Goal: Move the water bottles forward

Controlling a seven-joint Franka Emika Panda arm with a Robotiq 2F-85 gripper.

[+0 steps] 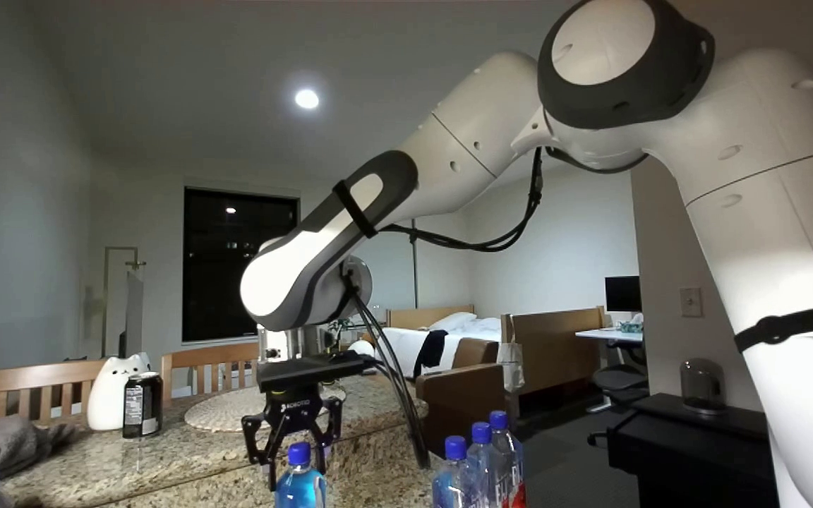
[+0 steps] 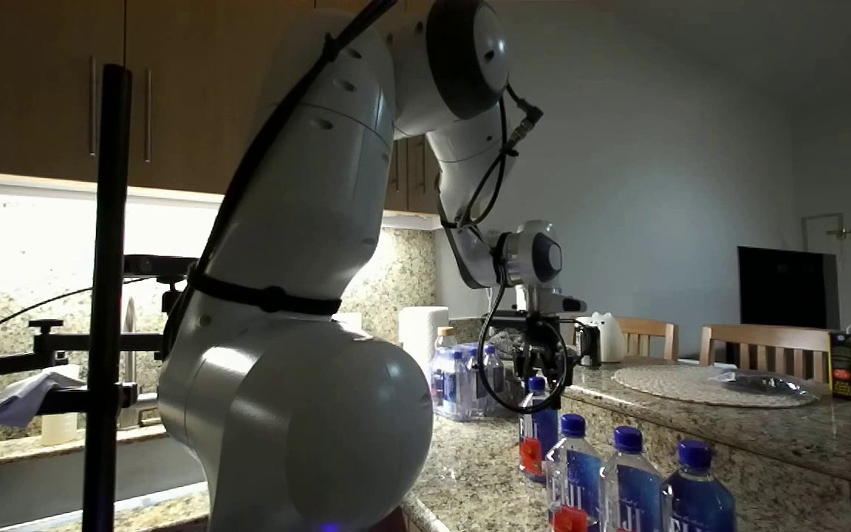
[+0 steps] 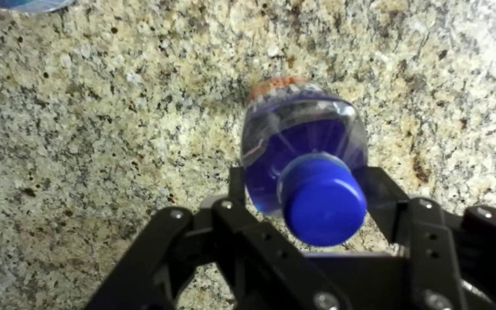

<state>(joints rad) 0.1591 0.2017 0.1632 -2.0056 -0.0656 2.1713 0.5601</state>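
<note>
Landmark: the bottle between the gripper's fingers. In the wrist view, free counter (image 3: 114,142) lies to left, right and frame-top of it; far up-left of it, a clear plastic edge (image 3: 32,6), cut by the frame, obstructs. Its flanks are taken: the gripper's open fingers are at both sides. In an exterior view, gap to its right, crossed in the picture by a black cable (image 1: 417,441), depth unclear; past that, three bottles (image 1: 483,462) stand close together, a barrier. In an exterior view, a cluster of bottles (image 2: 459,384) blocks left of and beyond it; the raised counter wall (image 2: 787,480) bounds its right.
</note>
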